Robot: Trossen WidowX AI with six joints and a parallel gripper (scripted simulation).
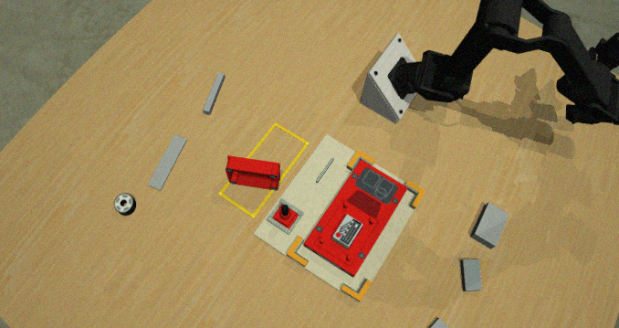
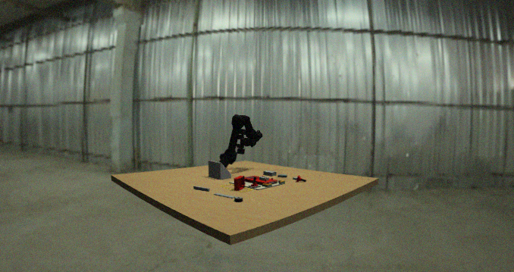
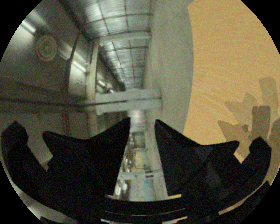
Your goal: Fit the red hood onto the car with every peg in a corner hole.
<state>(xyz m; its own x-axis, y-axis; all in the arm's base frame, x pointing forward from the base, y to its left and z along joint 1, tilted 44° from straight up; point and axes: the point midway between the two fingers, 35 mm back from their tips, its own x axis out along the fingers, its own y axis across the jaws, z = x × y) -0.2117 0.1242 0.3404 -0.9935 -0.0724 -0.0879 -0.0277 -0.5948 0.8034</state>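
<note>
the red hood (image 1: 252, 172) lies tipped on its side just left of the jig (image 1: 315, 194) holding the chassis (image 1: 353, 216), while the gripper (image 3: 143, 137), well apart from the jig, is narrowed on nothing.

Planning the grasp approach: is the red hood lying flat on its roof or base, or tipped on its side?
Tipped on its side: the hood stands on edge, over the yellow outline.
</note>
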